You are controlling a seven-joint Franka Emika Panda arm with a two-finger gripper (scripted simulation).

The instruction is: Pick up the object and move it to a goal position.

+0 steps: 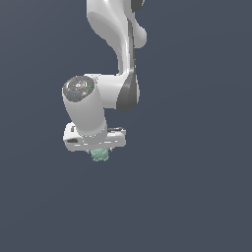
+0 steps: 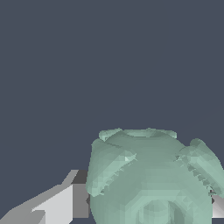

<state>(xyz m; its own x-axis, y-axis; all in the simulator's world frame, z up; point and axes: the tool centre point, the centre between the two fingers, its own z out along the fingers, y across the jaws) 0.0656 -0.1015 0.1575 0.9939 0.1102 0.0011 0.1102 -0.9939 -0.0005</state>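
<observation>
Overhead | white robot hand [image 1: 100, 153] pinching small pale mint-green knobbly blob [image 1: 100, 155] between its fingers [image 2: 61, 203] | plain dark grey-blue backdrop [image 1: 197, 187] all around

The arm [image 1: 115, 59] looks like smooth, glossy white plastic with dark grey joints; the blob [image 2: 151, 179] is matt pale green, its surface lumpy and faceted; the fingers [image 2: 57, 205] look flat matt grey-white.

A uniform dark slate-blue ground [image 1: 197, 202] spreads below and all around the white pincer [image 1: 100, 151] — whether the pale mint-green knobbly blob [image 1: 100, 155] between its fingers touches it is unclear.
</observation>
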